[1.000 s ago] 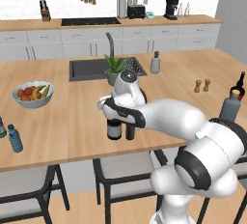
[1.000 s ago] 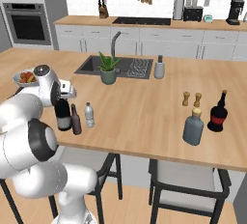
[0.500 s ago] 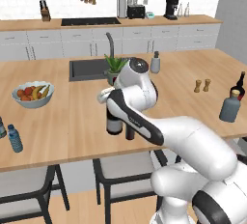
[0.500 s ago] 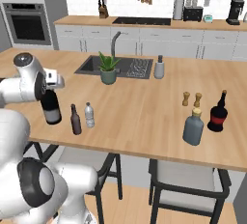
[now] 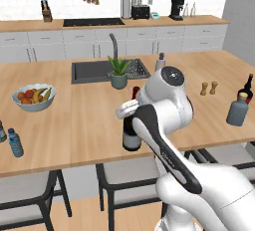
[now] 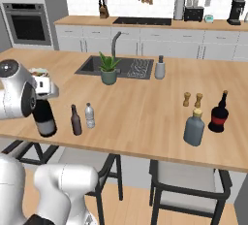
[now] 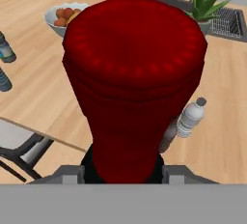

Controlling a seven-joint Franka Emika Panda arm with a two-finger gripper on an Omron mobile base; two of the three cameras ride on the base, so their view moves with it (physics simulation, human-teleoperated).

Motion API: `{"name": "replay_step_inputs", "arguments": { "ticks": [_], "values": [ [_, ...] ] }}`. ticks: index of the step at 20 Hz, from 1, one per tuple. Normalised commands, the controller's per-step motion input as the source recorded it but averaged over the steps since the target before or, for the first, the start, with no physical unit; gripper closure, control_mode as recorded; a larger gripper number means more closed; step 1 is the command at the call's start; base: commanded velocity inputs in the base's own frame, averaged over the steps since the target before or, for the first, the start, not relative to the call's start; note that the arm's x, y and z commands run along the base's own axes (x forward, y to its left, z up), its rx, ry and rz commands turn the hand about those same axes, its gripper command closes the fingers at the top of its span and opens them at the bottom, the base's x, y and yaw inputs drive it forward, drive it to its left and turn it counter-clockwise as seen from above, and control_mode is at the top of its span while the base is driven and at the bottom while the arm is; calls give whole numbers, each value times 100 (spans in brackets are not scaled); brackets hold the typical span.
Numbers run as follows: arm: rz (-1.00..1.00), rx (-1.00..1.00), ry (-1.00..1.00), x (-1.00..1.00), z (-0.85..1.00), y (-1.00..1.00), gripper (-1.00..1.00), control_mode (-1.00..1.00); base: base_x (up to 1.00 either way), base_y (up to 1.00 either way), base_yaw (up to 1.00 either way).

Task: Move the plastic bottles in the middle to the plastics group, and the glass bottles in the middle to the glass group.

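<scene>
Above the tabletop point(image 6: 140, 117), end effector point(image 7: 126, 172) clamped round wine bottle point(image 6: 45, 118) neck, mid-transfer; next calls for carrying it right to glass group point(image 6: 207, 120), clearing brown bottle point(image 6: 75, 120).

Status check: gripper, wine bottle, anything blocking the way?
Gripper shut on wine bottle neck. Bottle lifted off the counter. Brown bottle and clear water bottle stand close beside it.

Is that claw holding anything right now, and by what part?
Yes: the claw grips the wine bottle at its red foil neck.
</scene>
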Motion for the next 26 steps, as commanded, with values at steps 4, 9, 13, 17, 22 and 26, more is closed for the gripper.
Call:
{"name": "replay_step_inputs", "arguments": {
  "ticks": [4,9,13,17,22,26],
  "values": [
    [0,-3,0,-29,36,-82,100,-100,0,0,0],
    [-2,-7,5,1,42,-100,100,-100,0,0,0],
    [-4,-11,13,34,40,-100,100,-100,0,0,0],
    [-4,-12,18,64,32,-100,100,-100,0,0,0],
    [-1,-11,19,91,24,-100,100,-100,0,0,0],
    [0,-11,21,100,9,-100,100,-100,0,0,0]
  ]
}}
